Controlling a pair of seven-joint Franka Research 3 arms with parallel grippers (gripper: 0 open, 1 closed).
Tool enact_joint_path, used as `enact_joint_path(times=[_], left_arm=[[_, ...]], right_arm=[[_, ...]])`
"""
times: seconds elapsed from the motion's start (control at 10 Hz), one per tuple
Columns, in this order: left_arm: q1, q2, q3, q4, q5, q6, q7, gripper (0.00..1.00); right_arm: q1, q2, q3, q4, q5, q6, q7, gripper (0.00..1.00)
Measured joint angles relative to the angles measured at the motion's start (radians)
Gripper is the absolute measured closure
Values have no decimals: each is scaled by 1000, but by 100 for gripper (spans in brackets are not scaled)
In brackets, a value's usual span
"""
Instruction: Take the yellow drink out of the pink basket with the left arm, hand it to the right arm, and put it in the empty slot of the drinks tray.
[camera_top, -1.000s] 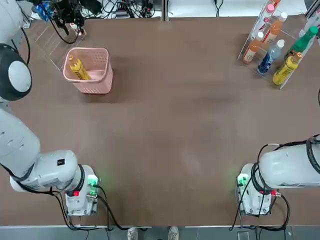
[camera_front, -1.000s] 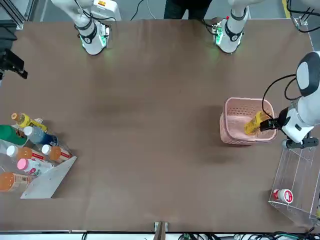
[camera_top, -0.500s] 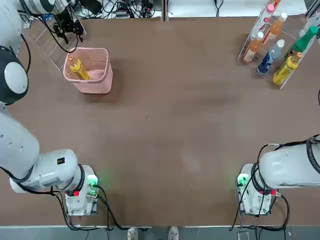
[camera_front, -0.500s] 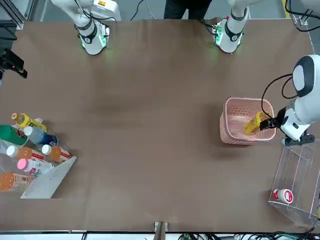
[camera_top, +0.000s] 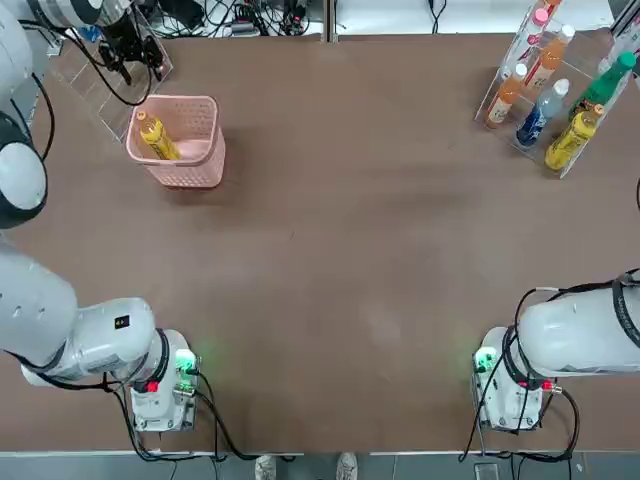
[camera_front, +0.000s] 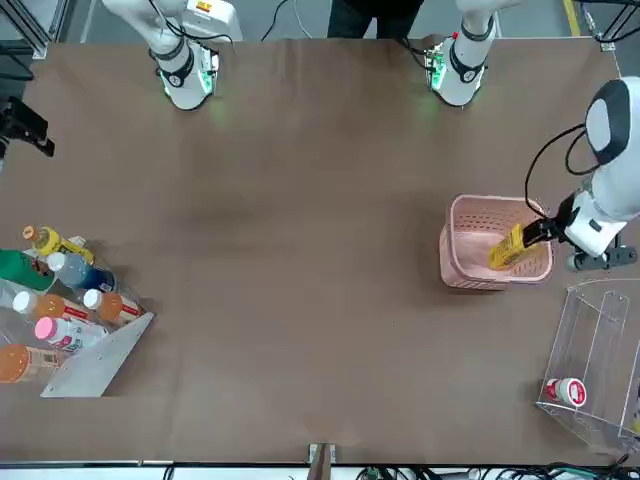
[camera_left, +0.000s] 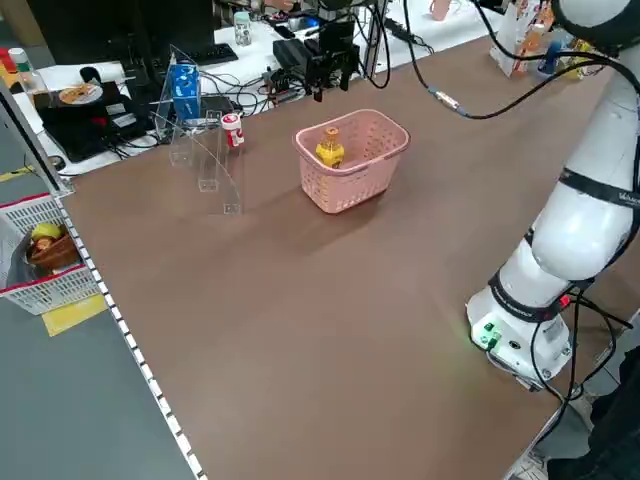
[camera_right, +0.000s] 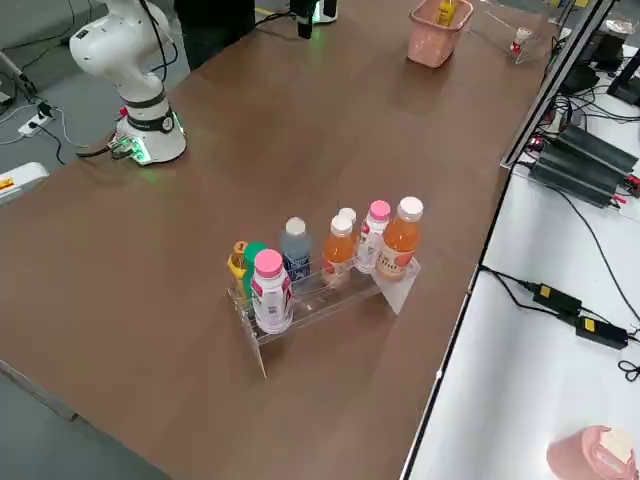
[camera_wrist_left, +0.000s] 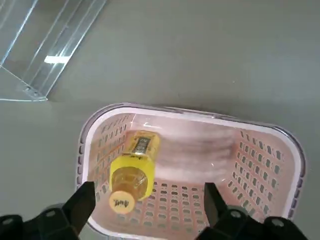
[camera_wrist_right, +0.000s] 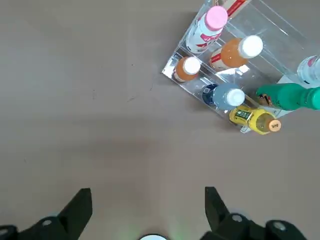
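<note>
The yellow drink (camera_top: 157, 137) (camera_wrist_left: 132, 167) leans in the left corner of the pink basket (camera_top: 200, 165) (camera_front: 465, 265), cap up. My left gripper (camera_top: 130, 45) (camera_wrist_left: 148, 195) hovers open above the basket's far left edge, apart from the bottle, with nothing between its fingers (camera_wrist_left: 82, 202). My right gripper (camera_wrist_right: 147, 200) hangs open high above the table, looking down on the drinks tray (camera_wrist_right: 172, 70) (camera_right: 395, 285) at the far right. Several bottles stand in the tray. I cannot tell which slot is the empty slot.
A clear acrylic stand (camera_front: 590, 350) with a small red-capped bottle (camera_front: 567, 390) sits just beyond the basket at the far left corner. Cables and boxes crowd the bench behind it. Both arm bases (camera_top: 160, 385) (camera_top: 505, 385) sit at the near edge, with wide brown tabletop (camera_top: 350, 220) between them.
The left arm's wrist has shifted a little beside the basket, staying over its outer edge. Its jaws stay open and the yellow drink has not moved. The right arm is still.
</note>
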Motion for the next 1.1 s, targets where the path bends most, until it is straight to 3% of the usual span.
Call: enact_joint_path(times=[0.3,0.6,1.1], left_arm=[[-3,-10,-1,-35,0,25,0,5],[1,-8,3,-135,0,158,10,5],[14,-10,53,-161,-2,178,91,6]], right_arm=[[0,0,-3,0,0,0,0,0],[0,0,-2,1,0,0,0,0],[0,0,-2,1,0,0,0,0]])
